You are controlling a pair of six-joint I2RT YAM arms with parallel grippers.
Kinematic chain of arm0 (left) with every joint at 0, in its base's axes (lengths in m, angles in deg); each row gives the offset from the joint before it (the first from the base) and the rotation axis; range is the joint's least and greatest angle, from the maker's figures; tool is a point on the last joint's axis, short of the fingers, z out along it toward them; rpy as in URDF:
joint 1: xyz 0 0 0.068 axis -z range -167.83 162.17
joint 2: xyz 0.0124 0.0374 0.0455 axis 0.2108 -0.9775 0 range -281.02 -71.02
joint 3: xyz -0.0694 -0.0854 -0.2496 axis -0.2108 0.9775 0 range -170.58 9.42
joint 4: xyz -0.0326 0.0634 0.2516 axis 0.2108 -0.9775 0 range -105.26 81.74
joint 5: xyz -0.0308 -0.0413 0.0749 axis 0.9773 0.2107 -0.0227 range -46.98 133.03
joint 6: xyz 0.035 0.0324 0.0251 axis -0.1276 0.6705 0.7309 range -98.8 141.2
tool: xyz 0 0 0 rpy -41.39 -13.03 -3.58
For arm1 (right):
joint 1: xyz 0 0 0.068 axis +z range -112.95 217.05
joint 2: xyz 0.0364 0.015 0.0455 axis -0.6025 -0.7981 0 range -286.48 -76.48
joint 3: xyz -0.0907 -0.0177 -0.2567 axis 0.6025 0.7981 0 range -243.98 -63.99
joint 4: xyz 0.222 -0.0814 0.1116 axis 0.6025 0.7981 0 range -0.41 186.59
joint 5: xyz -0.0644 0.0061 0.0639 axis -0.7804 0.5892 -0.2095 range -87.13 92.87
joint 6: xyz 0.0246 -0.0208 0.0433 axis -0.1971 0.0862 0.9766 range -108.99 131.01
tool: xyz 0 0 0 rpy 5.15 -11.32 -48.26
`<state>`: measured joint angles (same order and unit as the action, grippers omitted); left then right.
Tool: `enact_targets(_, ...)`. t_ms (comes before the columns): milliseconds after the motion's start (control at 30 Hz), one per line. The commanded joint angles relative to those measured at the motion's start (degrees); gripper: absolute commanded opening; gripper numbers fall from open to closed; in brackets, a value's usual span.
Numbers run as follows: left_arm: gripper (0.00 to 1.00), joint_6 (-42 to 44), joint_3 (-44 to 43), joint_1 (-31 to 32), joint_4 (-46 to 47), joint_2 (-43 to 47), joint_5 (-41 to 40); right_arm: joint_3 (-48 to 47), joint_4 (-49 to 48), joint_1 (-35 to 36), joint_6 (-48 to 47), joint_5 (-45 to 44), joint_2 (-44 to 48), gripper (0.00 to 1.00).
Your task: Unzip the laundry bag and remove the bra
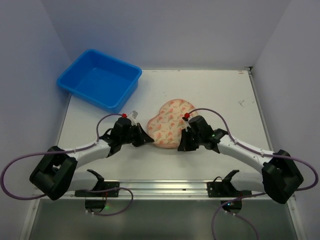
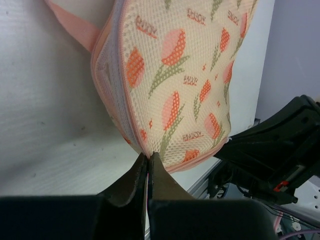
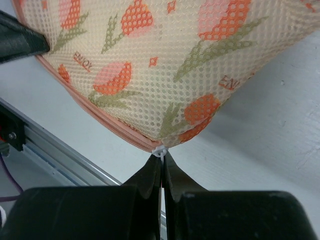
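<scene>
The laundry bag [image 1: 169,122], cream with orange-pink flowers and pink zip edging, lies mid-table between both arms. It fills the left wrist view [image 2: 185,75] and the right wrist view [image 3: 165,60]. My left gripper [image 1: 149,139] [image 2: 148,157] is shut on the bag's pink edge at its near-left corner. My right gripper [image 1: 182,146] [image 3: 162,156] is shut on the white zip pull [image 3: 159,150] at the bag's near-right corner. The zip looks closed along the visible edge. The bra is hidden.
A blue plastic tub [image 1: 99,79] stands at the back left. A metal rail [image 1: 165,186] runs along the table's near edge. The right arm's gripper shows as a black shape [image 2: 280,150] in the left wrist view.
</scene>
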<state>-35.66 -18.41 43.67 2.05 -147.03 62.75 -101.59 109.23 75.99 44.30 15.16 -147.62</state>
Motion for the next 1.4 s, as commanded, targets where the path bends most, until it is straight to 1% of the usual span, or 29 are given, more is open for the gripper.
enact_targets(0, 0.0, -1.2, 5.0, 1.4, -1.7, 5.3, -5.8, -1.3, 4.4, -1.1, -3.1, -1.8, 2.1, 0.02)
enact_targets(33, 0.0, -2.3, 6.2, 2.4, -1.7, 8.2, -6.4, -2.0, 3.7, -1.1, -3.9, -2.3, 2.1, 0.04)
enact_targets(67, 0.01, -3.2, 7.4, 4.5, -1.7, 9.8, -8.3, -2.7, 3.9, -1.1, -5.2, -2.7, 1.6, 0.08)
enact_targets(100, 0.04, -5.5, 10.1, 5.5, -1.6, 11.6, -9.3, -4.6, 4.3, -1.1, -6.1, -3.1, 1.3, 0.09)
enact_targets(133, 0.09, -6.8, 11.3, 6.6, -1.6, 15.2, -10.3, -5.5, 5.0, -1.1, -6.8, -3.3, 0.8, 0.1)
enact_targets(200, 0.17, -9.9, 13.3, 10.3, -1.6, 18.5, -14.4, -7.2, 5.0, -1.1, -8.1, -5.3, -0.2, 0.15)
enact_targets(233, 0.29, -10.5, 14.6, 11.8, -1.6, 21.0, -15.8, -8.0, 5.4, -1.1, -8.4, -6.3, -0.8, 0.19)
enact_targets(267, 0.35, -10.8, 14.8, 13.4, -2.9, 21.8, -17.9, -9.8, 5.9, -1.1, -9.0, -7.0, -1.9, 0.31)
enact_targets(300, 0.4, -10.9, 14.8, 13.5, -4.4, 22.6, -18.7, -10.6, 6.5, -1.1, -9.0, -7.1, -2.2, 0.4)
enact_targets(333, 0.52, -10.8, 14.2, 13.5, -6.0, 24.0, -19.3, -11.2, 7.2, -1.1, -8.9, -7.1, -2.2, 0.47)
enact_targets(367, 0.58, -10.5, 13.4, 13.5, -9.8, 24.8, -22.1, -11.4, 7.0, -1.1, -8.5, -7.2, -1.8, 0.59)
enact_targets(400, 0.63, -9.1, 12.4, 13.5, -12.7, 25.7, -23.2, -11.6, 6.9, -1.1, -8.2, -7.8, -0.4, 0.65)
enact_targets(433, 0.71, -8.3, 9.8, 13.4, -16.3, 27.1, -24.1, -11.6, 6.8, -1.1, -7.5, -7.9, 0.5, 0.72)
enact_targets(533, 0.79, -3.6, 4.0, 13.2, -22.6, 27.3, -29.2, -11.2, 7.0, -1.1, -6.8, -9.0, 4.9, 0.8)
enact_targets(567, 0.79, -0.6, -0.4, 12.8, -26.7, 26.8, -32.3, -10.7, 7.0, -1.1, -6.7, -9.3, 6.2, 0.82)
enact_targets(600, 0.79, 0.9, -2.7, 12.4, -28.3, 26.0, -33.5, -10.4, 6.9, -1.2, -6.6, -10.2, 8.6, 0.82)
enact_targets(633, 0.79, 2.5, -4.8, 11.7, -29.5, 24.3, -34.3, -10.0, 6.9, -1.1, -6.3, -10.7, 9.9, 0.84)
enact_targets(667, 0.79, 6.0, -7.7, 9.3, -30.2, 23.1, -33.8, -9.2, 6.7, -1.1, -6.1, -11.1, 11.1, 0.85)
enact_targets(700, 0.79, 7.7, -8.9, 7.5, -30.1, 20.5, -32.3, -8.8, 6.6, -1.1, -6.1, -11.5, 12.3, 0.86)
enact_targets(733, 0.79, 9.3, -9.8, 3.3, -29.6, 19.0, -30.5, -8.4, 6.1, -1.1, -5.6, -12.1, 14.6, 0.91)
enact_targets(767, 0.79, 12.2, -10.9, 1.0, -27.6, 17.4, -25.4, -7.4, 5.9, -1.1, -5.5, -12.2, 15.7, 0.94)
enact_targets(833, 0.78, 14.4, -12.3, -2.7, -25.5, 12.0, -21.7, -6.3, 4.8, -1.1, -4.7, -12.0, 18.9, 0.98)
enact_targets(900, 0.75, 17.1, -15.8, -3.9, -25.2, 6.3, -18.0, -5.6, 4.7, -1.2, -4.2, -11.1, 20.7, 0.99)
enact_targets(967, 0.72, 19.1, -18.0, -4.6, -25.2, 3.1, -16.0, -5.2, 4.6, -1.1, -3.4, -10.3, 23.0, 0.99)
enact_targets(1000, 0.68, 19.7, -19.6, -4.7, -24.7, 0.6, -15.1, -4.8, 4.3, -1.1, -3.2, -9.7, 23.8, 0.99)
enact_targets(1067, 0.63, 20.6, -20.6, -5.2, -23.6, -1.3, -13.0, -3.6, 4.0, -1.1, -3.0, -9.2, 26.1, 0.99)
enact_targets(1100, 0.59, 20.8, -21.0, -5.3, -23.3, -2.9, -12.6, -3.1, 3.7, -1.1, -2.9, -9.0, 26.8, 0.99)
enact_targets(1200, 0.51, 21.7, -22.5, -5.7, -23.1, -5.7, -12.0, -1.5, 3.9, -1.1, -2.9, -8.8, 29.2, 0.99)
enact_targets(1367, 0.44, 21.9, -23.2, -5.8, -22.6, -9.4, -11.1, 0.0, 4.0, -1.2, -2.7, -8.2, 31.1, 0.99)
